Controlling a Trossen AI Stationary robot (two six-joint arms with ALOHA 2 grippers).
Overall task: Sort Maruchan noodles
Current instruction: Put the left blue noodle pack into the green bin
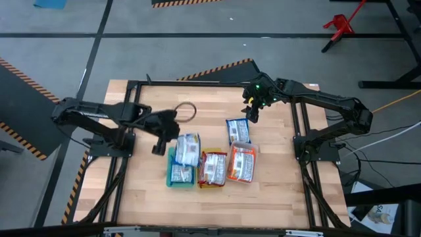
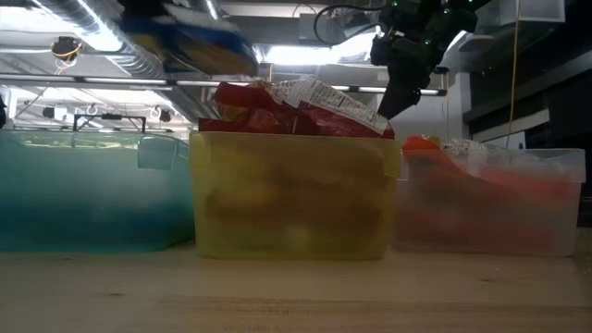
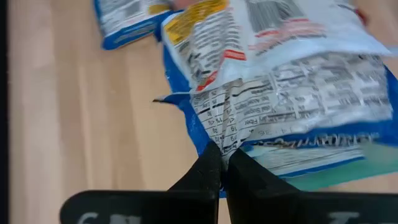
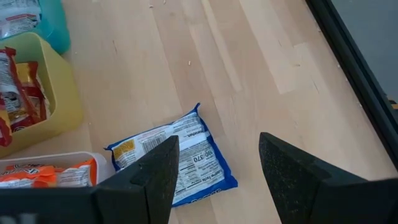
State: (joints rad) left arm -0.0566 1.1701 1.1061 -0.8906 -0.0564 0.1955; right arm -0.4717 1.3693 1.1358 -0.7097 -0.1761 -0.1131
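Note:
My left gripper (image 1: 162, 139) is shut on a blue-and-white noodle packet (image 1: 187, 149) held over the green tray (image 1: 172, 179), which has another blue packet in it. In the low view this packet (image 2: 185, 42) shows blurred, high above the green tray (image 2: 92, 203). The yellow tray (image 1: 212, 170) holds dark red packets and the clear tray (image 1: 241, 164) orange ones. One more blue packet (image 1: 237, 130) lies flat on the table. My right gripper (image 1: 250, 113) hovers open just beyond it; in its wrist view this packet (image 4: 174, 163) lies between and beyond the fingers, untouched. My left gripper pinches the blue-and-white packet by its long edge, on the side toward the table's left, between its two fingertips (image 3: 208, 171). The fingers come from the table's left, slanting down. The packet sticks out roughly level beyond them, lifted above the green tray (image 3: 348, 177).
The three trays stand side by side near the table's middle, green, yellow (image 2: 291, 194), clear (image 2: 490, 199) from left to right. A black frame (image 1: 299, 125) runs round the tabletop. A dark cable loop (image 1: 187, 110) lies behind my left gripper. Bare wood lies along the near edge.

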